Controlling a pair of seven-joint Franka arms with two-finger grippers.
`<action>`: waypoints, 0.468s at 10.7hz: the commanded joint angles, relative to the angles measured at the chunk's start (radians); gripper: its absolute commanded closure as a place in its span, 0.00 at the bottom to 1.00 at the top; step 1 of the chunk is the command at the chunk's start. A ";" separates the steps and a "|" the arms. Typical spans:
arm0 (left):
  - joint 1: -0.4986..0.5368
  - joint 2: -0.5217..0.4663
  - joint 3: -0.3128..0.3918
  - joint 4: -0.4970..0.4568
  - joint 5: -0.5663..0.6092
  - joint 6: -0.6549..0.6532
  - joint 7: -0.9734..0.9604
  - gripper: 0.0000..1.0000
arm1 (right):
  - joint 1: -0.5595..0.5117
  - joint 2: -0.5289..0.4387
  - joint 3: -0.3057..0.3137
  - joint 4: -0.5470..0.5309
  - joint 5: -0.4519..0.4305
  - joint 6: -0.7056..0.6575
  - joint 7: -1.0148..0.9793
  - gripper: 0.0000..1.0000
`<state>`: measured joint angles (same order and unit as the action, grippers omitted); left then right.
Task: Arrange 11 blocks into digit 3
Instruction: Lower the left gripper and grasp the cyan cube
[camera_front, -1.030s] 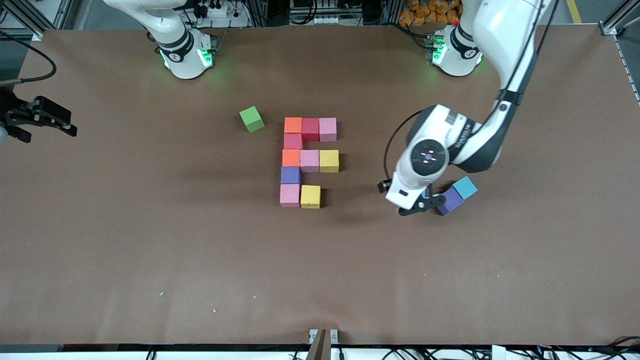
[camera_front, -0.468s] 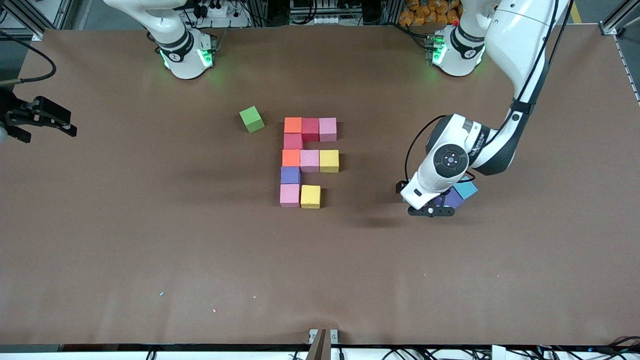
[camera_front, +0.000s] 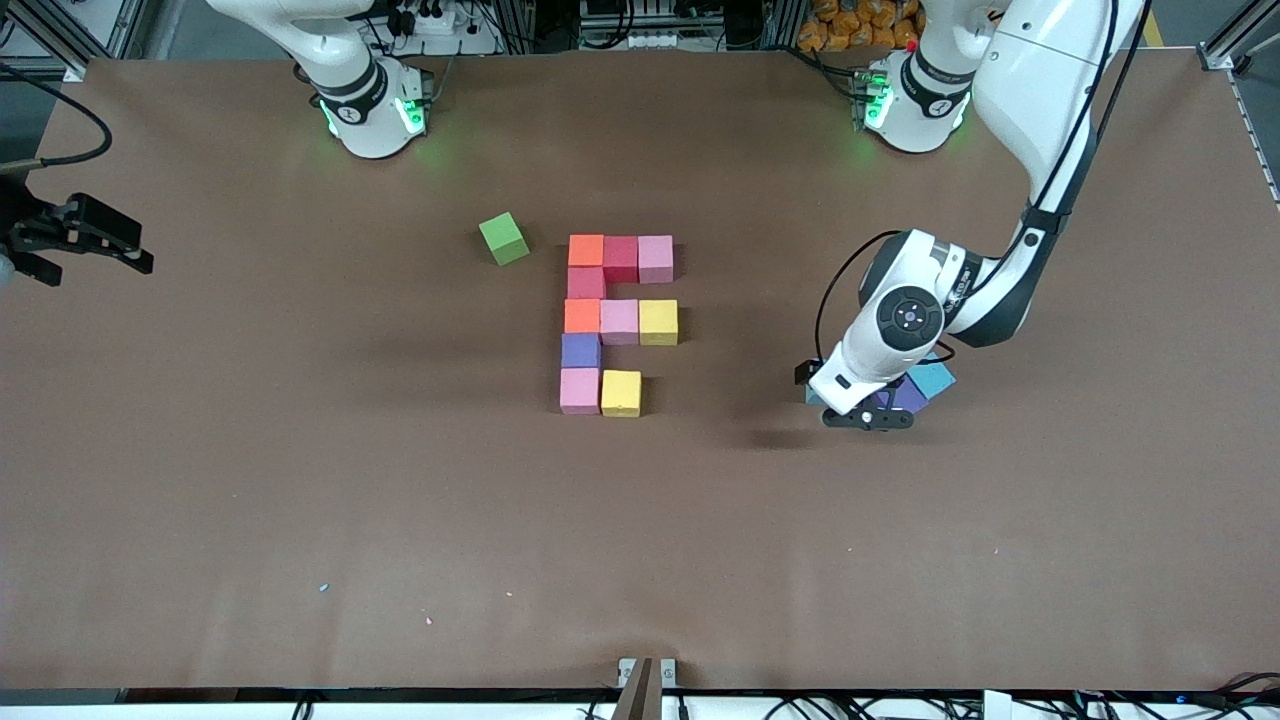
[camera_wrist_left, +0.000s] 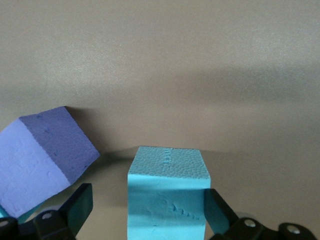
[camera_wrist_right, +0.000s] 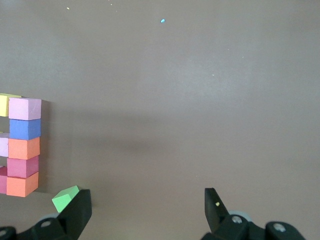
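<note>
Right now the left gripper (camera_front: 868, 418) is down over a small cyan foam cube (camera_wrist_left: 167, 192) toward the left arm's end of the table, its black fingers (camera_wrist_left: 77, 206) spread apart with the cube sitting between them, neither pad visibly touching it. Just beside that cyan cube lies a purple foam cube (camera_wrist_left: 42, 157), tilted at an angle to it. Well apart from the cyan cube, toward the right arm's end, ten foam cubes sit packed together on the brown table (camera_front: 300, 480), the yellow one (camera_front: 621, 393) nearest the front camera. A green foam cube (camera_front: 503, 238) lies apart from them. The right gripper (camera_front: 80, 235) waits at the table's edge, fingers (camera_wrist_right: 75, 212) parted, holding nothing.
</note>
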<state>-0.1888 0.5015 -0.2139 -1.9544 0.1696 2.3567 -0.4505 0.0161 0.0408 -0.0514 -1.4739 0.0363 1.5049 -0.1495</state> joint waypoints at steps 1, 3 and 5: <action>0.011 -0.012 -0.009 -0.011 0.010 0.018 0.001 0.00 | -0.016 0.011 0.010 0.026 -0.013 -0.015 0.001 0.00; 0.003 -0.030 -0.010 -0.009 0.004 0.010 -0.011 0.00 | -0.015 0.011 0.010 0.026 -0.012 -0.015 0.001 0.00; 0.000 -0.047 -0.019 -0.009 0.002 -0.010 -0.046 0.00 | -0.015 0.011 0.010 0.026 -0.012 -0.015 0.001 0.00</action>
<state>-0.1898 0.4865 -0.2218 -1.9487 0.1696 2.3611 -0.4701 0.0152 0.0408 -0.0518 -1.4738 0.0363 1.5049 -0.1495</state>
